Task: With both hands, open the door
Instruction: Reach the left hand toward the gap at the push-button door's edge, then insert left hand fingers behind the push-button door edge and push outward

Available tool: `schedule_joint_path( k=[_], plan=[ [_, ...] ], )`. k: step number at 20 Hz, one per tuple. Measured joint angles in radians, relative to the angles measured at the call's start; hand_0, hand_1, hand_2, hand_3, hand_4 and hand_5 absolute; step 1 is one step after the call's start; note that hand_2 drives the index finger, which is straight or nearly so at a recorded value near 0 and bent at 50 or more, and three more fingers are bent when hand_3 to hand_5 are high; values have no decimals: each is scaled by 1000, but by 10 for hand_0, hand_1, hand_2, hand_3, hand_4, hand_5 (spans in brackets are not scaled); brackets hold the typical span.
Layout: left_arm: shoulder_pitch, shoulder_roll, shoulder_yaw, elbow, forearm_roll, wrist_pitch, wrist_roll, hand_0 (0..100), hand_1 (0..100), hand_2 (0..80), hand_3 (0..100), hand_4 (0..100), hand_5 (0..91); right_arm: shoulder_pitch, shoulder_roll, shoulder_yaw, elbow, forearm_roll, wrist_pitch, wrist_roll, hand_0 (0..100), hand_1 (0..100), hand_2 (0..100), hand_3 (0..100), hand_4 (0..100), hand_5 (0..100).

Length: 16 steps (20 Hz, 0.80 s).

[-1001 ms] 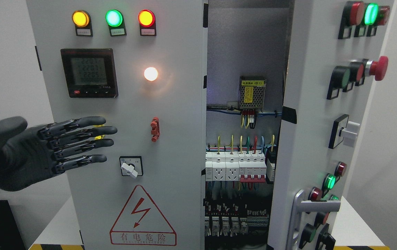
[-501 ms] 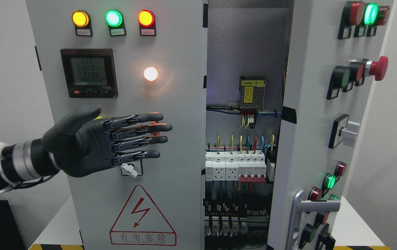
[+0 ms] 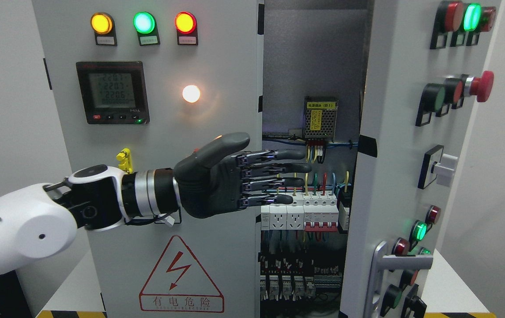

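Note:
A grey electrical cabinet fills the view. Its left door [image 3: 217, 66] is shut and carries lamps, a meter and a warning triangle. The right door [image 3: 389, 145] stands swung outward, edge-on, with its silver lever handle [image 3: 400, 263] at the lower right. My left hand [image 3: 252, 179] reaches in from the lower left, fingers straight and spread, holding nothing. Its fingertips [image 3: 296, 168] reach past the left door's right edge [image 3: 259, 132], in front of the open gap. The right hand is out of view.
Inside the gap sit a power supply [image 3: 321, 118], coloured wires and rows of breakers [image 3: 301, 210]. The open door bears push buttons, a red mushroom stop [image 3: 482, 86] and a white rotary switch [image 3: 442, 170]. The cabinet stands on a white table [image 3: 451, 287].
My left arm has swept rightward across the left door, from its left edge to the gap between the doors. The fingers stayed straight. Both doors are unmoved.

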Motion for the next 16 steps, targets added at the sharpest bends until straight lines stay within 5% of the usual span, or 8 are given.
schedule_joint_path(
  k=[16],
  plan=[
    [21,-264,52,47,-18,35,9,120,389,0,0,0,0,0,0,0,0,0,0,-5,120,389,0,0,0,0]
  ],
)
